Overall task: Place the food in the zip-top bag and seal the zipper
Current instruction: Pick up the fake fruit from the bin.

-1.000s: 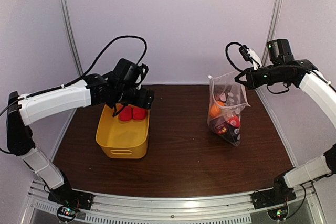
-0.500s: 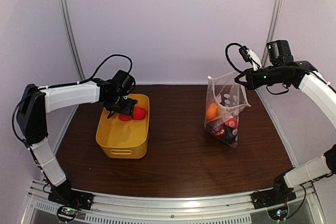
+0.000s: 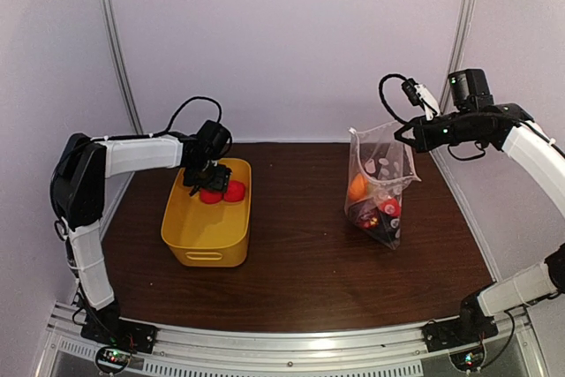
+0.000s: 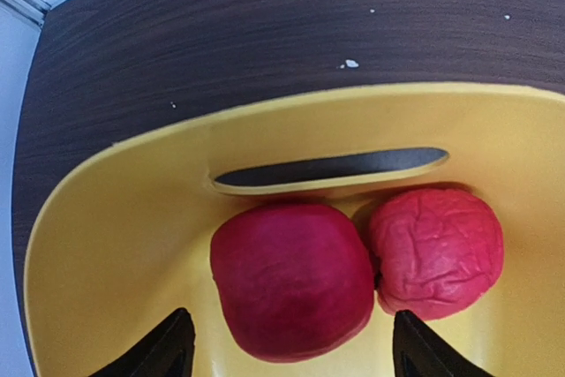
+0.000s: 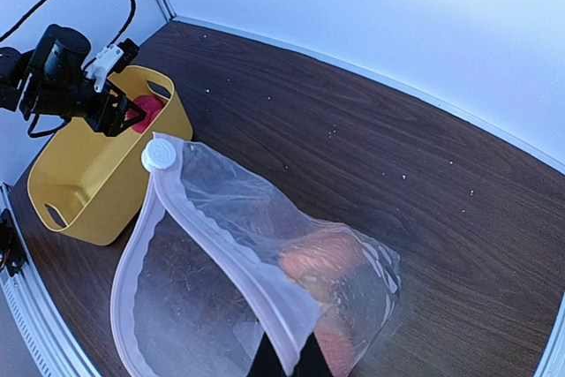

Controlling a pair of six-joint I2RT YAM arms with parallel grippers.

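Zip-top bag [image 3: 381,187] hangs upright from right hand [image 3: 400,135], mouth upward.

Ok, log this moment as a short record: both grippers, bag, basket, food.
left gripper: open, low in the basket, fingertips either side of the smooth red fruit, not closed on it
right gripper: shut on the bag at its top edge, holding it up
bag: hangs over the table, mouth open
zipper: unsealed
in bag: orange piece, red and dark pieces below
in basket: smooth red fruit, wrinkled red fruit beside it
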